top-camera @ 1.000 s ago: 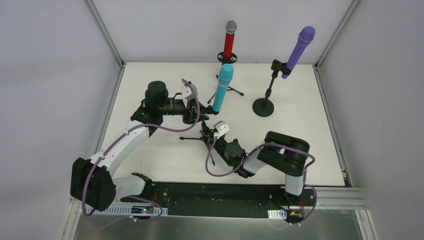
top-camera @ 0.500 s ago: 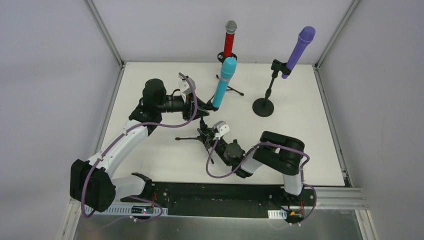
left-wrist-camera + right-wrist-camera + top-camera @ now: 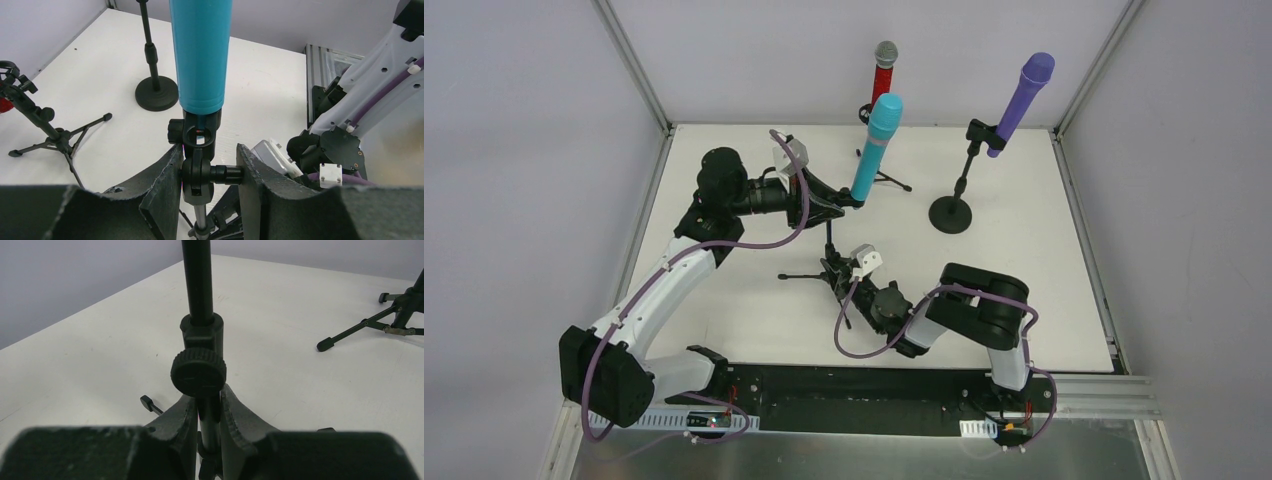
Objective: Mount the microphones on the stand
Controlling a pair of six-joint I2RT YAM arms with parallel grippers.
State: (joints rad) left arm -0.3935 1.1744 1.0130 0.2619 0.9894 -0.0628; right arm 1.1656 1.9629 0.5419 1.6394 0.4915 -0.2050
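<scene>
The cyan microphone stands nearly upright in the clip of a black tripod stand at the table's middle. My left gripper is shut on the stand's swivel joint and its side knob, just under the cyan body. Low down, my right gripper is shut on the stand's thin pole, right below the round locking knob. The red microphone sits on a tripod at the back. The purple microphone sits tilted in a round-base stand.
The red microphone's tripod legs spread to the left in the left wrist view, and one leg shows at the right in the right wrist view. The round base stands to the right of the cyan microphone. Frame posts and walls enclose the table.
My left gripper has risen and moved toward the back, taking the stand's head and the cyan microphone higher. The right gripper has stayed on the pole near the tripod's base.
</scene>
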